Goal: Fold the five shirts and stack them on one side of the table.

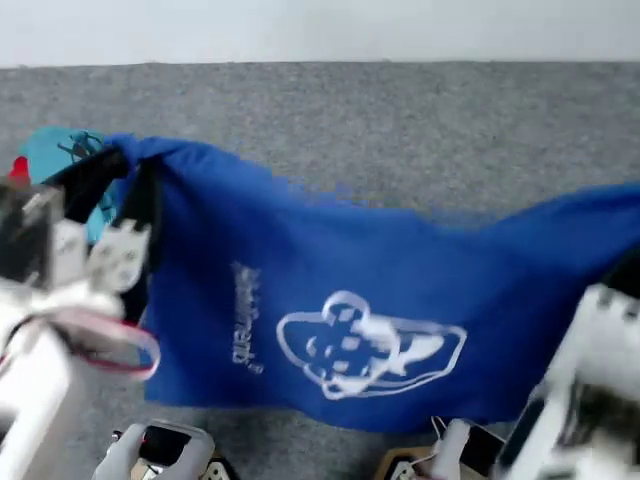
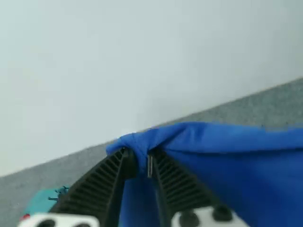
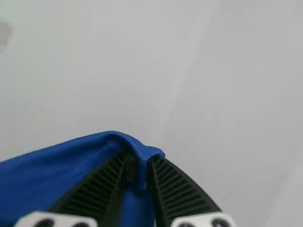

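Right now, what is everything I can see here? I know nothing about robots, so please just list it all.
blue shirt: one, blue with a white print, held up over the table and stretched between the two arms.
teal cloth: one, teal, lying on the table beside the left arm; possibly another shirt.
red bit: one, red, next to the teal cloth; too little shows to tell what it is.
table: one, grey, under everything.
wall: one, white, behind the table.
left pincer: one, black ribbed fingers, shut on a bunched corner of the blue shirt.
right pincer: one, black ribbed fingers, shut on the shirt's other end.
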`<state>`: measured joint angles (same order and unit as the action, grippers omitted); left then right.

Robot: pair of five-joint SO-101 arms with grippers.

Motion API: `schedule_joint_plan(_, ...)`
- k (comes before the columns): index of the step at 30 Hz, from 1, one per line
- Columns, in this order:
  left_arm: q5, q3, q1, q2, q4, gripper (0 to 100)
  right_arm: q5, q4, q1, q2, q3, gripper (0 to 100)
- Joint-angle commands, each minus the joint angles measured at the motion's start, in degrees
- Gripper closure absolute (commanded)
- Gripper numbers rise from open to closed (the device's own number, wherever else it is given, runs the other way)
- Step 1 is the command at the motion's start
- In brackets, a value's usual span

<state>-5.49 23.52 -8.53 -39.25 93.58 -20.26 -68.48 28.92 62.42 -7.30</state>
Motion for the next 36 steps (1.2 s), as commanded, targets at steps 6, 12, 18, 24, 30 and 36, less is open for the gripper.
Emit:
schedule_joint_plan(6,0.18,-21.93,1.58,-0.09,-19.52,99,-3.78,10.15,-8.22,-14.37,14.86,98.9)
schedule_joint_plan(12,0.44,-39.69,7.21,4.57,-40.70,99,-4.92,18.68,-14.29,-25.71,20.04,98.9)
schedule_joint_plan(18,0.53,-41.80,7.21,20.13,-59.16,99,-0.70,26.77,-15.25,-38.29,14.07,98.9)
schedule_joint_plan(24,0.26,-30.20,7.74,37.45,-61.63,99,2.73,28.26,-15.52,-53.85,0.79,98.9)
schedule_joint_plan(30,0.18,-10.07,9.76,52.66,-58.73,99,2.81,28.70,-17.98,-72.57,-18.02,98.9)
schedule_joint_plan(36,0.18,14.46,12.04,67.43,-45.01,99,3.78,22.55,-20.53,-88.48,-42.46,98.9)
